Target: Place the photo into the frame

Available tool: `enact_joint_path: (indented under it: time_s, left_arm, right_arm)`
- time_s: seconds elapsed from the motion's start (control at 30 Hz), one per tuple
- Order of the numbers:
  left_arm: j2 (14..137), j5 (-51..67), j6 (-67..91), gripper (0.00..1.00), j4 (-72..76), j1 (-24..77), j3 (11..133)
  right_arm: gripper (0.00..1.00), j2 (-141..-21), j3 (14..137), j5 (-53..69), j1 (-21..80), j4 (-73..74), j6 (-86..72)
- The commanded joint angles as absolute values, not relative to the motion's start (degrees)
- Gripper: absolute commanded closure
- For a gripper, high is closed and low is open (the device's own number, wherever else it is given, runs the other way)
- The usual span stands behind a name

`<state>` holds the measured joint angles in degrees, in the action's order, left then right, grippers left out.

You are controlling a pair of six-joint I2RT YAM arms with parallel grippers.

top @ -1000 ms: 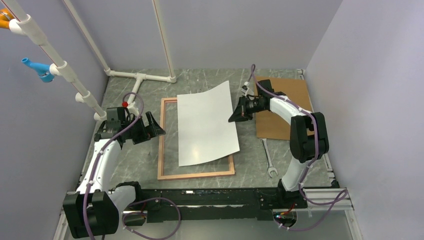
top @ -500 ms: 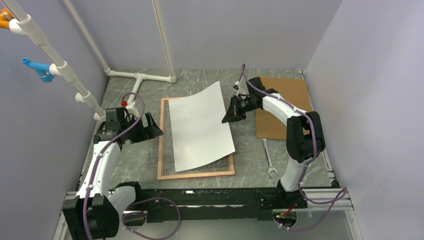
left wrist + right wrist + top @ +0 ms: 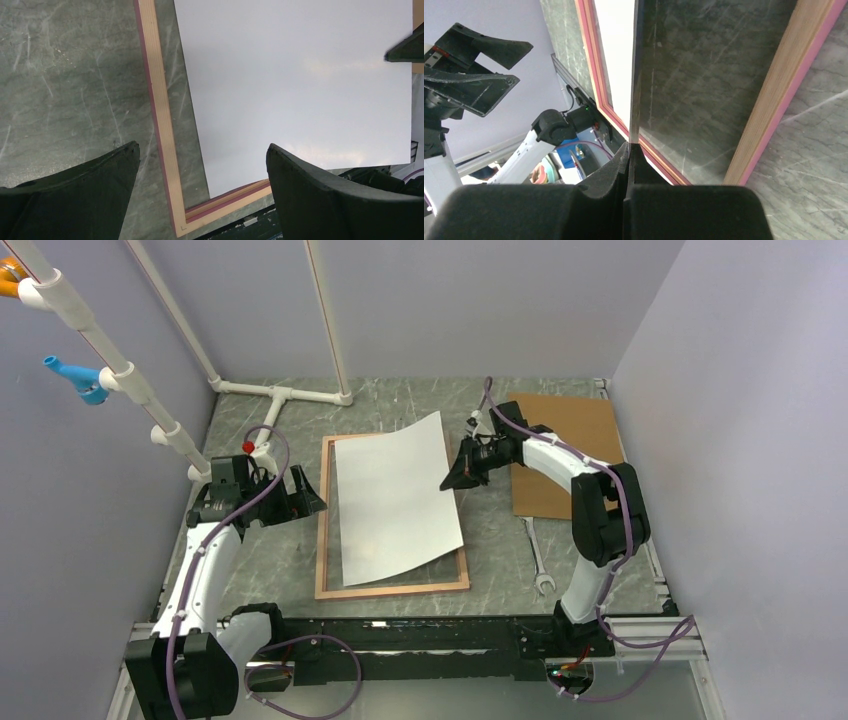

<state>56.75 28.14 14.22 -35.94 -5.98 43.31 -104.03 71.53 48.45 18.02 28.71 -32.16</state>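
Note:
The photo (image 3: pixel 395 495) lies white back up over the frame (image 3: pixel 325 530), its right edge lifted. My right gripper (image 3: pixel 450 480) is shut on that right edge; the right wrist view shows the sheet edge-on (image 3: pixel 634 75) between the pads, above the frame's rail (image 3: pixel 774 110). The printed side is hidden. My left gripper (image 3: pixel 318 496) is open and empty, hovering just left of the frame's left rail. The left wrist view shows the frame's near left corner (image 3: pixel 172 210) and the photo's white back (image 3: pixel 300 90) between its spread fingers (image 3: pixel 320 195).
A brown backing board (image 3: pixel 565 455) lies at the back right under the right arm. A wrench (image 3: pixel 536 558) lies right of the frame. White pipes (image 3: pixel 280 395) stand at the back left. A black rail (image 3: pixel 420 630) runs along the near edge.
My right gripper has pulled the photo leftward, so it now covers more of the frame's opening. The left arm has hardly moved.

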Motion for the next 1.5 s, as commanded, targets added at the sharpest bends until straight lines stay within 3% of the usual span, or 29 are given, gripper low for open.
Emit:
enact_joint_path:
  time_s: [0.0,1.0,1.33,1.4,1.47]
  left_arm:
    - [55.5,28.4,13.0,0.01,-34.4,-6.2,43.1]
    - [55.7,28.6,12.8,0.01,-34.5,-6.2,42.9]
    - [55.7,28.5,13.0,0.00,-34.5,-6.2,42.9]
    - [55.8,28.5,12.9,0.01,-34.5,-6.2,42.9]
    - [55.8,28.5,12.8,0.01,-34.5,-6.2,42.9]
  right_arm:
    - [1.00,-100.4,71.4,48.5,19.3,25.3,-35.4]
    - [1.00,-98.6,60.9,41.0,24.5,9.5,-44.8]
    - [1.00,-99.9,61.2,35.9,27.4,11.0,-44.3]
    - [0.94,-99.9,61.4,34.0,27.4,13.2,-43.3]
    - [0.82,-99.8,62.1,32.4,27.4,15.5,-42.0]
